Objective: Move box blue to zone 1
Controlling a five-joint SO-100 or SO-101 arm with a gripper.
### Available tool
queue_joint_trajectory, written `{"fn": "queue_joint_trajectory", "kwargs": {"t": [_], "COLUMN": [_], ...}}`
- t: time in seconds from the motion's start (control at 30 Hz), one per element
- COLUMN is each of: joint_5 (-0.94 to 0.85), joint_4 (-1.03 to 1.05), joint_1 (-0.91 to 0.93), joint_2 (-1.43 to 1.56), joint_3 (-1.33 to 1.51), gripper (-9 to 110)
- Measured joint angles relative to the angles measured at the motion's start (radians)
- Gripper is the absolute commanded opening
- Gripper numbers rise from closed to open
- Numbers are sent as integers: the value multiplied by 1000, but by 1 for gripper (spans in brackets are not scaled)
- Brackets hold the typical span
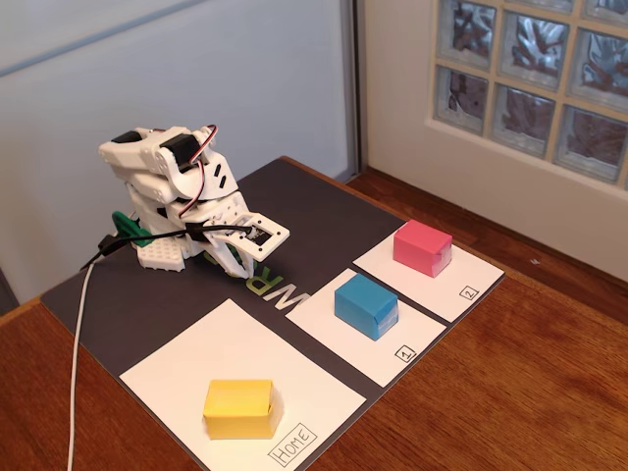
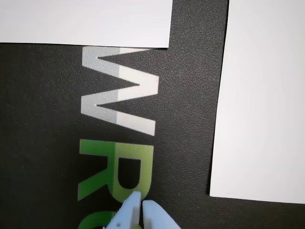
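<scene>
- Yellow box (image 1: pixel 238 408) is sitting nearest the table's front edge, on the Home sheet (image 1: pixel 196 358).
- Box blue (image 1: pixel 365 305) is already resting on zone 1 (image 1: pixel 339 339): a folded-paper cuboid, likely light and crushable, best pinched gently across opposite flat sides.
- Pink box (image 1: pixel 423 246) is occupying sheet 2 (image 1: pixel 471 278).
- Gripper (image 2: pixel 140 206) is hanging clenched and empty over the textured dark mat (image 1: pixel 118 304), near the lettering.

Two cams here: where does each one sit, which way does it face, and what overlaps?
Fixed view: raised, off the mat's corner, looking down across the folded arm, blue box on sheet 1, pink box, yellow box.
Wrist view: on the gripper, facing straight down at the mat; only the gripper tips show, closed.
Shared: black mat lettering and white sheet edges.
</scene>
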Motion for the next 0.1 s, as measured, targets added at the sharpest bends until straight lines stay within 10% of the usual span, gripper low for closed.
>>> {"fn": "queue_joint_trajectory", "kwargs": {"t": [0.1], "joint_5": [0], "joint_4": [0], "joint_1": [0], "joint_2": [0], "joint_3": [0], "gripper": [0]}}
